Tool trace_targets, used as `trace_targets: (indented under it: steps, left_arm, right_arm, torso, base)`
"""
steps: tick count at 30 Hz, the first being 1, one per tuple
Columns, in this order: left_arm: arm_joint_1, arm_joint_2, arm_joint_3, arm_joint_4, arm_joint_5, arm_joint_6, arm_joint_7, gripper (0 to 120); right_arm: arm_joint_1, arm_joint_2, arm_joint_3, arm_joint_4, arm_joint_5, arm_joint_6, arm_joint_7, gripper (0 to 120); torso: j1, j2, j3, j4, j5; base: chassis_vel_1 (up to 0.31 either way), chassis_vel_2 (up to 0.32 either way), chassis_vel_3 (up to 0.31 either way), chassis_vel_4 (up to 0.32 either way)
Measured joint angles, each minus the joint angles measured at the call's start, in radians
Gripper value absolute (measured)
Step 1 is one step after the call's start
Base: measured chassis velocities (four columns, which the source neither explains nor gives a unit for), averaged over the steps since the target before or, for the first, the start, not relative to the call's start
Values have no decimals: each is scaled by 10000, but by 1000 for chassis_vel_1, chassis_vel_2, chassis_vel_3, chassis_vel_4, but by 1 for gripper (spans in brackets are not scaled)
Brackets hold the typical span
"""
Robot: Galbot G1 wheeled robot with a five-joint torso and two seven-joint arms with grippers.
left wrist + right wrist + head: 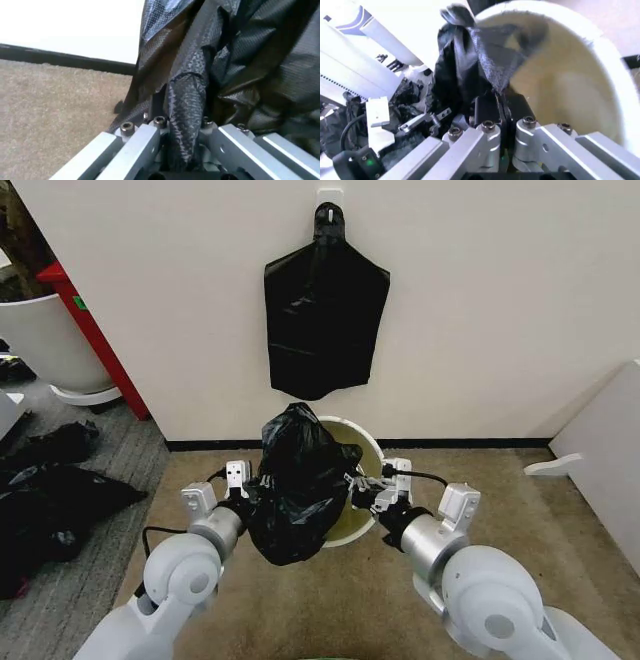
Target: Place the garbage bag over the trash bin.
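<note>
The garbage bag (pixel 298 485), glossy black and bunched, hangs between my two grippers in the head view, over the left part of the trash bin (pixel 366 442). The bin is cream-white and round, standing on the carpet by the wall. My left gripper (pixel 243 486) is shut on a fold of the bag (pixel 186 112) at its left side. My right gripper (pixel 362 494) is shut on the bag's edge (pixel 485 63) just at the bin's rim. In the right wrist view the bin's inside wall (pixel 570 82) is bare. The bag hides the bin's left rim.
A flat sheaf of black bags (pixel 325 320) hangs from a wall hook above the bin. A large white tub (pixel 45 340) and a red post (pixel 95 340) stand at the left. Black plastic heaps (pixel 50 500) lie on the left floor. A white panel (pixel 600 450) stands at the right.
</note>
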Motion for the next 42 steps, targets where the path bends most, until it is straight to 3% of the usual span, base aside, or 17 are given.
trace_targets:
  steps: [13,29,42]
  left_arm:
    - [61,-201,-198,370,476,-303,-223,0]
    - [517,-172,-515,352,1205,-1108,614,0]
    - [669,-146,-572,167,1286,-1435,1425,0]
  right_arm:
    - [-271,-439,331,477,-306,105,211,0]
    - [-396,-1142,1050,145,-359,-6,1201,0]
    - [-419,-1342,1671,-572,773,-303,1089,0]
  torso:
    - [0,0,0,0,0]
    - [0,0,0,0,0]
    - [0,0,0,0,0]
  base:
    - [0,0,0,0]
    - [0,0,0,0]
    - [0,0,0,0]
